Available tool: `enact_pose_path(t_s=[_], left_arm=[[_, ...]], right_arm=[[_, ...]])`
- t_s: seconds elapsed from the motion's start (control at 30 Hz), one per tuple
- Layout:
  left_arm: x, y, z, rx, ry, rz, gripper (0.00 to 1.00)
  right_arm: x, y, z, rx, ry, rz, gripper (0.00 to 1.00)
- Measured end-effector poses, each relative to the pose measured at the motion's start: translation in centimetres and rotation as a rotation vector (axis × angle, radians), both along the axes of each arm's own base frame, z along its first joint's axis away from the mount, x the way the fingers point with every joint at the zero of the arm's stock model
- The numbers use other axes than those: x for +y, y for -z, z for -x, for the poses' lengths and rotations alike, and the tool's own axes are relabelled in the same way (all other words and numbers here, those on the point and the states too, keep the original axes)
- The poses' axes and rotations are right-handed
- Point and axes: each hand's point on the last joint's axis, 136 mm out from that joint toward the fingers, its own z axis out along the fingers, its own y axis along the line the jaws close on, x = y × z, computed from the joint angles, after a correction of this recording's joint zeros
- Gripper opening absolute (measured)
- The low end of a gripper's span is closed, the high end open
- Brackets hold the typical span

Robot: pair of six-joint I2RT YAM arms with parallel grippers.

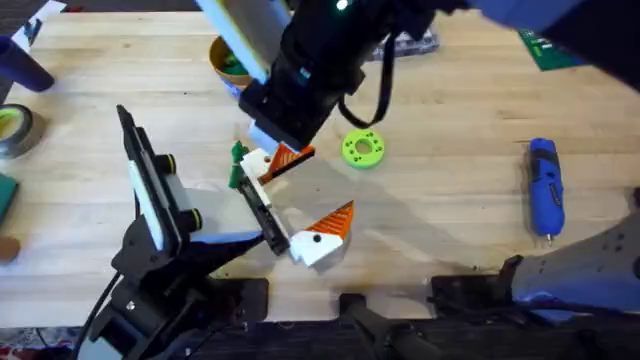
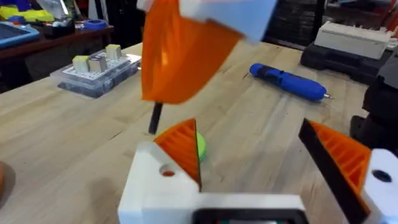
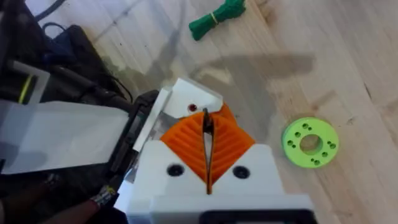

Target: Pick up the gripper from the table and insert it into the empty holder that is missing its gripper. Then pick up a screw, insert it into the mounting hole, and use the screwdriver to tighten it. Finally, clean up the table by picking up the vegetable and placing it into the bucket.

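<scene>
the bench (image 1: 470,120) is pale wood. the right arm rises close under the overhead camera as a big dark shape and reaches across the middle. its right tool (image 1: 283,158) points down at the far end of the left arm's black rail (image 1: 265,212). the left arm lies low from its base, pointing in toward the middle, wrist level. the left tool (image 2: 249,134) is spread wide, one white finger at each end of the rail. the right tool's orange pads (image 3: 186,146) are pressed together; a dark line runs down their seam, and i cannot tell if anything is held there.

the screwdriver (image 1: 544,185) lies flat on the right side, well apart from both tools. the bucket (image 1: 226,62) stands at the far side, half hidden by the right arm. the gripper (image 3: 194,102) sits on the rail end just under the right tool, a reddish hole in its white face. a green disc (image 1: 362,148) lies near it. the vegetable (image 3: 217,15) lies just beside the rail.
</scene>
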Motion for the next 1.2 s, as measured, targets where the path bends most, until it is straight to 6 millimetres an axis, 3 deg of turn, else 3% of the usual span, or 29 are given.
enact_pose_path(t_s=[0.2, 0.97, 1.2], left_arm=[[0.0, 0.0, 0.0, 0.001, 0.000, 0.000, 0.984], [0.0, 0.0, 0.0, 0.001, 0.000, 0.000, 0.984], [0.0, 0.0, 0.0, 0.007, -0.001, 0.002, 0.984]], right_arm=[[0.3, 1.4, 0.4, 0.027, -0.025, 0.044, 0.006], [0.4, 1.5, 1.4, 0.048, -0.081, 0.042, 0.006], [0.7, 2.6, 1.3, 0.064, -0.086, 0.068, 0.006]])
